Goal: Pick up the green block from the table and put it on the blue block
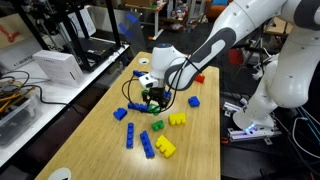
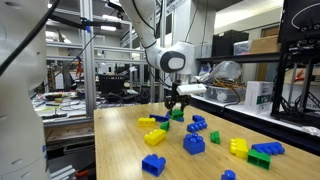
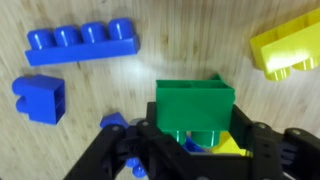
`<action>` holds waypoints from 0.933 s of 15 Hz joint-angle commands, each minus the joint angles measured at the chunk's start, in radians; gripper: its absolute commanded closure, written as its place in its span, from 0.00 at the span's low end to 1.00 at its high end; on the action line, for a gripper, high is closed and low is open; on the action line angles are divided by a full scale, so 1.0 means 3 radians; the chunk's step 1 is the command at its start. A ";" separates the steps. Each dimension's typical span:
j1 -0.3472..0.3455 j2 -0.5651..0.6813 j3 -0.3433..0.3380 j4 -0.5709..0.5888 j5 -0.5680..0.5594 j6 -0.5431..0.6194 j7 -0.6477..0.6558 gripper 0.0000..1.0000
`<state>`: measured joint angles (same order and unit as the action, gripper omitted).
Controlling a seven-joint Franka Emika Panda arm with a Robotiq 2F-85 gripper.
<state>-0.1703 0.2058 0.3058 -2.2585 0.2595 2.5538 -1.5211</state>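
Observation:
My gripper [image 3: 195, 128] is shut on the green block [image 3: 195, 105], a small bright green brick that sits between the two black jaws. In both exterior views the gripper [image 1: 152, 97] [image 2: 177, 108] holds the block [image 2: 178, 115] just above the wooden table, over a cluster of bricks. In the wrist view the blue block [image 3: 40, 98], short and chunky, lies on the table to the left of the gripper, apart from it. Bits of a blue and a yellow brick show under the held block.
A long blue brick [image 3: 80, 42] lies at the top left and a yellow brick [image 3: 288, 45] at the top right of the wrist view. More blue, yellow and green bricks [image 1: 165, 148] [image 2: 194, 143] are scattered on the table [image 1: 95, 125]. A red brick [image 1: 199, 77] lies farther back.

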 commanded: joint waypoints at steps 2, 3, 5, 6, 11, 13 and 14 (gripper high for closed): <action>-0.0551 -0.0404 0.0310 0.0131 0.0984 -0.0703 -0.1142 0.55; -0.0253 -0.0521 -0.0114 0.0124 0.1220 -0.0880 -0.1390 0.55; -0.0197 -0.0676 -0.0417 0.0127 0.1404 -0.1239 -0.1672 0.55; -0.0176 -0.0754 -0.0588 0.0112 0.1454 -0.1421 -0.1813 0.55; -0.0131 -0.0984 -0.1216 0.0057 0.1459 -0.2058 -0.2217 0.55; -0.0143 -0.0981 -0.1396 0.0075 0.1472 -0.2279 -0.2395 0.55; -0.0159 -0.0939 -0.1484 0.0096 0.1495 -0.2390 -0.2513 0.55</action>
<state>-0.2288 -0.0750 -0.0678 -2.2225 0.6751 1.9109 -2.1827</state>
